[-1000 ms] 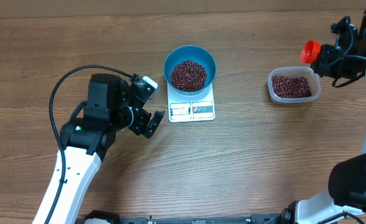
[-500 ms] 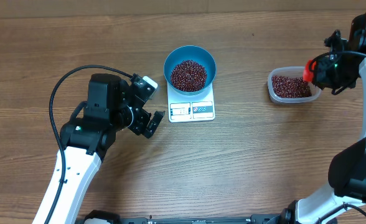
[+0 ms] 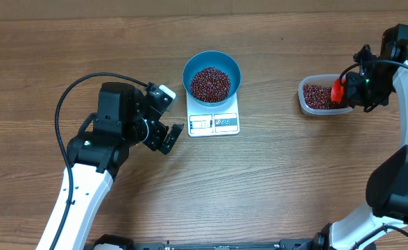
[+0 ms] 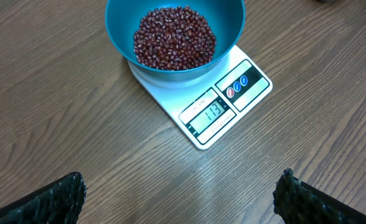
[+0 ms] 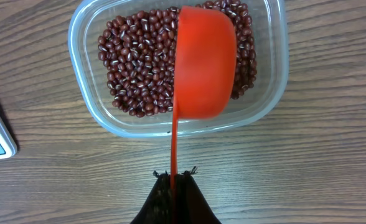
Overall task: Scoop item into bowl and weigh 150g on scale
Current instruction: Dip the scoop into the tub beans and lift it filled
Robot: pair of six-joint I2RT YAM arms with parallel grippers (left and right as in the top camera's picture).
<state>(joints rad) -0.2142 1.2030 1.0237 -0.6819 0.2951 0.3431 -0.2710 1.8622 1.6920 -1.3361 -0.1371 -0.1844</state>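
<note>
At three o'clock, right gripper [image 5: 172, 180] clenches orange-red plastic scoop [image 5: 205, 62] above clear plastic tub [image 5: 117, 126], left gripper [image 4: 180, 202] released; a heaped load risks overshooting target weight.

My left arm is bent at the elbow on the left side, left gripper [image 3: 171, 114] pointing right, jaws spread wide apart. My right arm reaches up along the far right edge, wrist turned inward, right gripper [image 5: 173, 180] with jaws pinched tight on the orange scoop [image 5: 205, 62] handle.

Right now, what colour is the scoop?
The scoop is orange-red, clearest in the right wrist view.
</note>
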